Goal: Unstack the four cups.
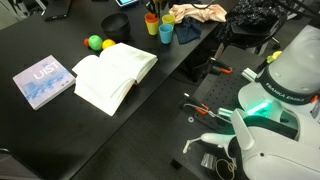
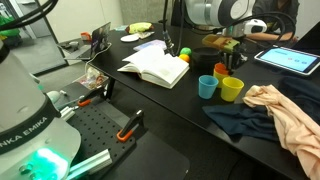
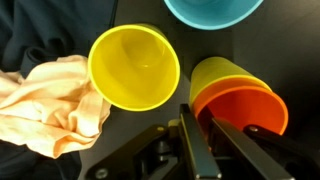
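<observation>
In the wrist view the yellow cup [image 3: 134, 68] stands open by itself, and the teal cup [image 3: 212, 10] is at the top edge. The orange cup [image 3: 250, 108] sits nested in a second yellow cup [image 3: 215, 75]. My gripper [image 3: 205, 120] is slightly open astride the orange cup's near wall, one finger outside and one inside. In an exterior view the gripper [image 2: 226, 52] hangs over the orange cup [image 2: 222, 70], behind the teal cup [image 2: 207, 86] and the yellow cup [image 2: 232, 89]. The cups also show in an exterior view, teal cup [image 1: 165, 33] nearest.
An open book [image 2: 155, 68] lies beside the cups, with green and yellow balls [image 1: 100, 43] and a blue book [image 1: 44, 80] further along. A peach cloth [image 3: 45, 105] on a dark cloth [image 2: 245, 118] lies close to the yellow cup. A tablet [image 2: 290, 58] lies behind.
</observation>
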Available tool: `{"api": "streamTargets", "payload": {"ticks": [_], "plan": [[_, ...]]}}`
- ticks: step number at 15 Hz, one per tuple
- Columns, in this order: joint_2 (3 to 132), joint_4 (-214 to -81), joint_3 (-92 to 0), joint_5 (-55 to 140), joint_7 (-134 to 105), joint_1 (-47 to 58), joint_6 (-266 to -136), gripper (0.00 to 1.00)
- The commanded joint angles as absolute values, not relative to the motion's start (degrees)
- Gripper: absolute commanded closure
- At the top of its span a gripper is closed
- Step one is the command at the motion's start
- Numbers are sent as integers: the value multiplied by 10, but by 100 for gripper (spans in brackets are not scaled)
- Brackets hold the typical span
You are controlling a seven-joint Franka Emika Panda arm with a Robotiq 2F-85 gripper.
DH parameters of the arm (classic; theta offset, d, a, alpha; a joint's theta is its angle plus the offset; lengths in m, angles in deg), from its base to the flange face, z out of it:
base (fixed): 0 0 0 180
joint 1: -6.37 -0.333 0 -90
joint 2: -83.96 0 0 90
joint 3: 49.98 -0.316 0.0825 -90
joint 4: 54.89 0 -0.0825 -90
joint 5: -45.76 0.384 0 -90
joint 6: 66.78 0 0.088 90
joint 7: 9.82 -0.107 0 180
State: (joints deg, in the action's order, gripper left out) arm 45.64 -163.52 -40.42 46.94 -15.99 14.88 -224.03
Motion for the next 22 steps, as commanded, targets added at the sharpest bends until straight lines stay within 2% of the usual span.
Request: {"api": "streamTargets", "payload": {"ticks": [1,6,8,14,15,16,17,18,22], "plan": [[466,-1644,-404,471,-158,148,-2249,50],[471,-1638,-402,467,-157,145,-2243,12],[472,-1635,-404,469,-157,145,-2240,1],[472,-1635,-407,470,-156,144,-2239,0],[472,-1635,-408,470,-155,145,-2239,2],[472,-1635,-408,471,-155,145,-2240,27],[472,-1636,-409,470,-154,145,-2241,27],[471,-1635,-410,471,-154,146,-2241,32],[471,-1636,-411,471,-153,146,-2241,65]]}}
